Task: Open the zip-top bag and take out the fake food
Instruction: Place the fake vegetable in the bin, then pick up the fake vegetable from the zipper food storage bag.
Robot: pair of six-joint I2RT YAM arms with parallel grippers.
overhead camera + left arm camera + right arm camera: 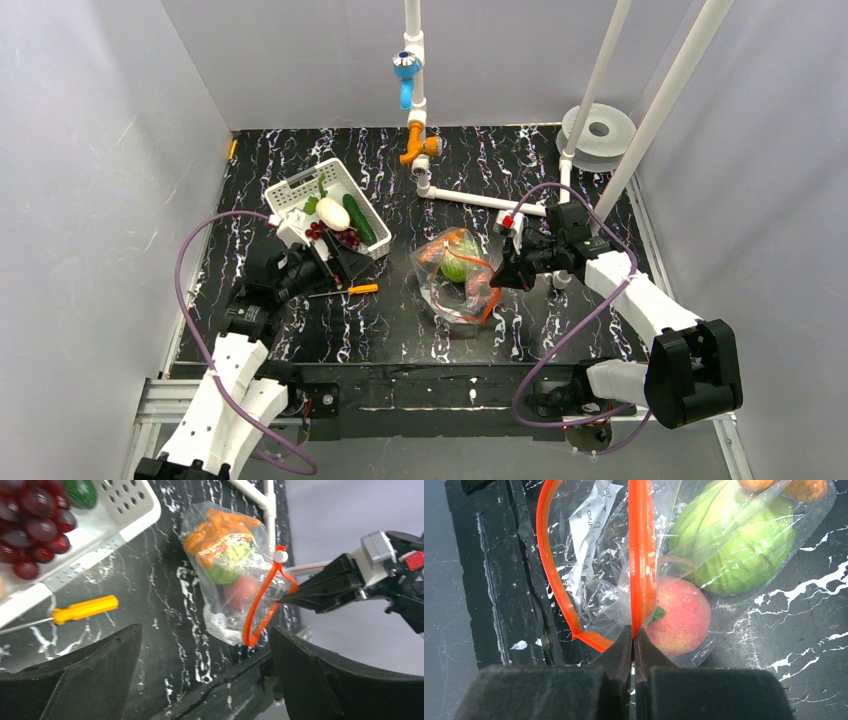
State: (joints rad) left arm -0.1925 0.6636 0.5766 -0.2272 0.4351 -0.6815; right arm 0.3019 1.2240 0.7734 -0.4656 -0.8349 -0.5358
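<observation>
The right gripper (633,632) is clenched on one lip of the orange zip strip (640,555). The bag (455,280) stretches straight ahead of its fingertips, with the mouth gaping to their left. The peach (679,617) lies just behind the held lip. The left gripper (205,645) is released and well apart, with the bag ahead of it.

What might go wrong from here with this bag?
The right gripper pinches only the thin orange zip strip of the zip-top bag, so it may slip free. The peach and green vegetable lie inside; pulling could drag the whole bag, since the left gripper is open, away from it.
</observation>
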